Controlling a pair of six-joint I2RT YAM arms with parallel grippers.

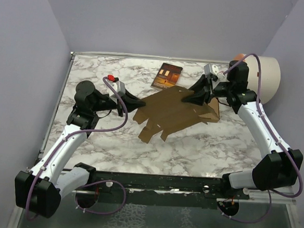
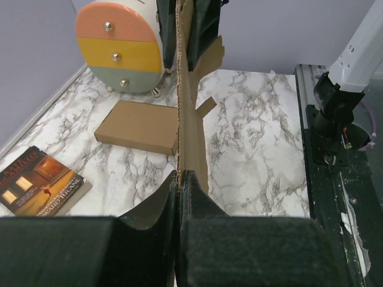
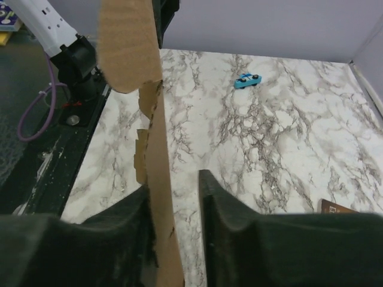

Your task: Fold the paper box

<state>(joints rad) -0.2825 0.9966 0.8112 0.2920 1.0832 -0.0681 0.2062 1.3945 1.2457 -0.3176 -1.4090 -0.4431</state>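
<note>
A marble-patterned table (image 1: 217,150) is filling the space between lavender walls, and the paper box (image 1: 168,112) is stretching across its middle as a wide die-cut sheet, flaps and tabs all spread out flat. The left gripper (image 1: 137,101) is pinching the sheet's left edge, fingers pressed tight on the cardboard. The right gripper (image 1: 190,99) is straddling the opposite edge with its jaws spread: the sheet is leaning on one finger and standing apart from the other. Whether the sheet is resting on the marble or hanging just above it, I cannot tell. Judging by this, the folding is barely beginning: no wall is standing, no tab is sitting in a slit, so every fold is waiting. A book (image 1: 166,76) is lying beyond the sheet.
</note>
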